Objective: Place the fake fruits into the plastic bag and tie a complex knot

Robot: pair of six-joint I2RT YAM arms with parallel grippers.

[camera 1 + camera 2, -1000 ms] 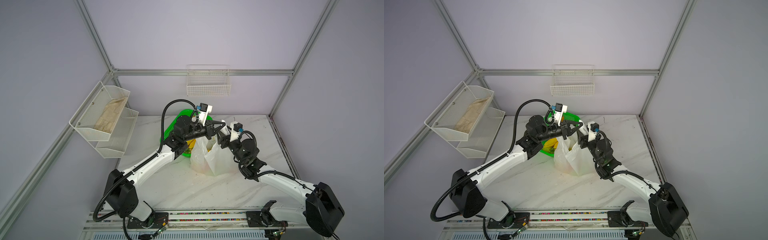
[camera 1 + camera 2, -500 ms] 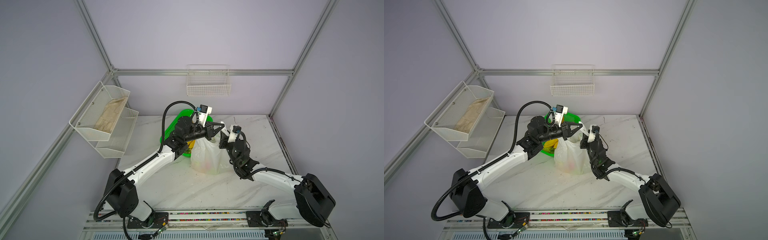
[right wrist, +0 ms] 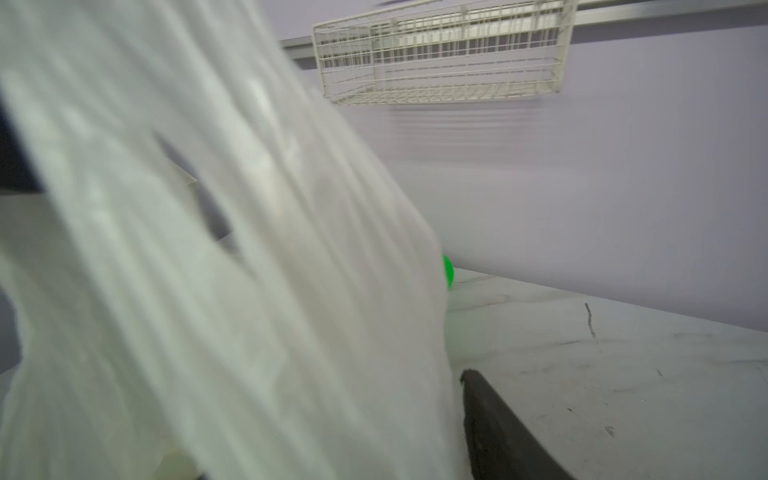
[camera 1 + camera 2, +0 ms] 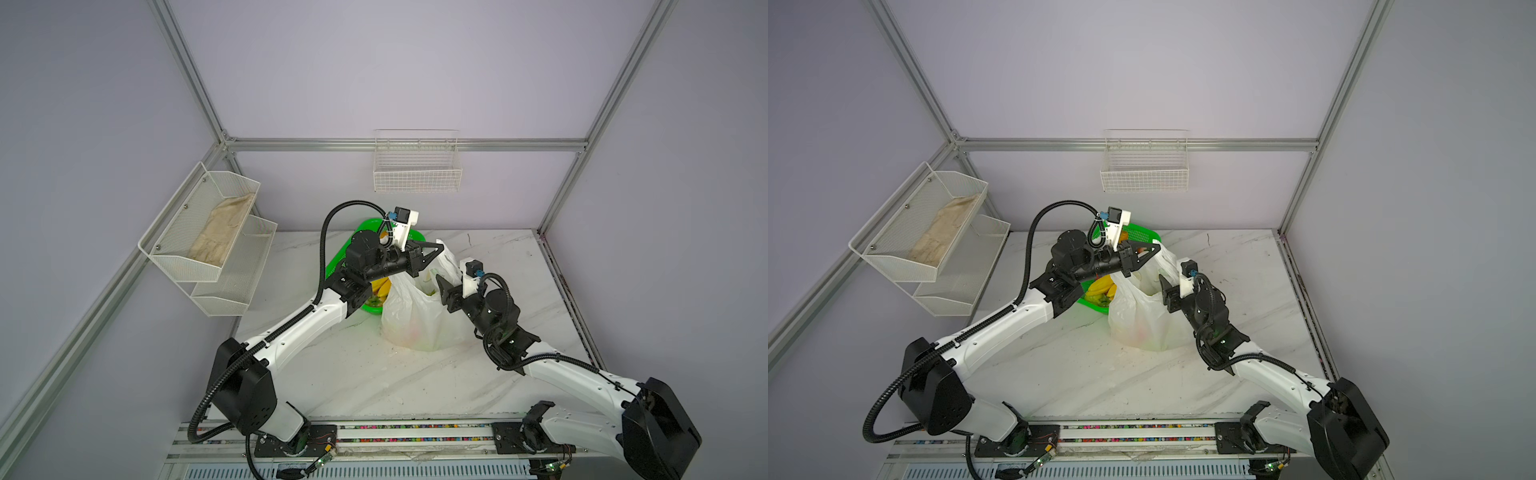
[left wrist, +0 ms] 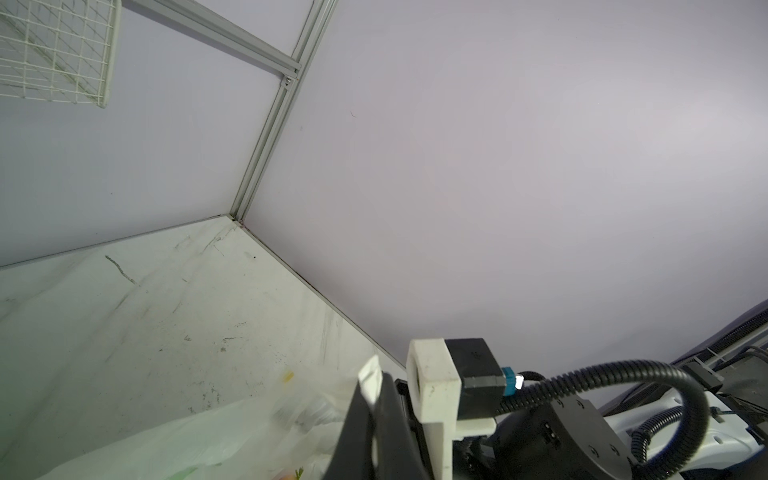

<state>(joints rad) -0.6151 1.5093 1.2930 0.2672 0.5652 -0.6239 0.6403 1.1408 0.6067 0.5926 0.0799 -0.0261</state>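
Observation:
The plastic bag (image 4: 415,324) (image 4: 1142,324) stands in mid-table with its mouth open, and faint fruit colours show through it. My left gripper (image 4: 439,249) (image 4: 1158,249) is shut on a strip of the bag's handle (image 5: 370,378), holding it raised over the mouth. My right gripper (image 4: 442,286) (image 4: 1163,286) is open at the bag's right rim. In the right wrist view one finger (image 3: 498,432) shows beside the bag's plastic (image 3: 208,291), and the other is hidden. Yellow bananas (image 4: 380,286) (image 4: 1102,287) lie in the green basket (image 4: 1138,235) behind the bag. No knot shows.
A white wire basket (image 4: 417,170) hangs on the back wall. On the left wall a two-tier wire shelf (image 4: 232,286) holds a beige cloth (image 4: 220,232). The green basket (image 4: 365,232) sits directly behind the left arm. The rail runs along the table's front edge.
My right arm stayed at the bag's right rim and dipped a little with jaws spread. The bag was pulled narrow, then slumped wide again. The left gripper kept its hold.

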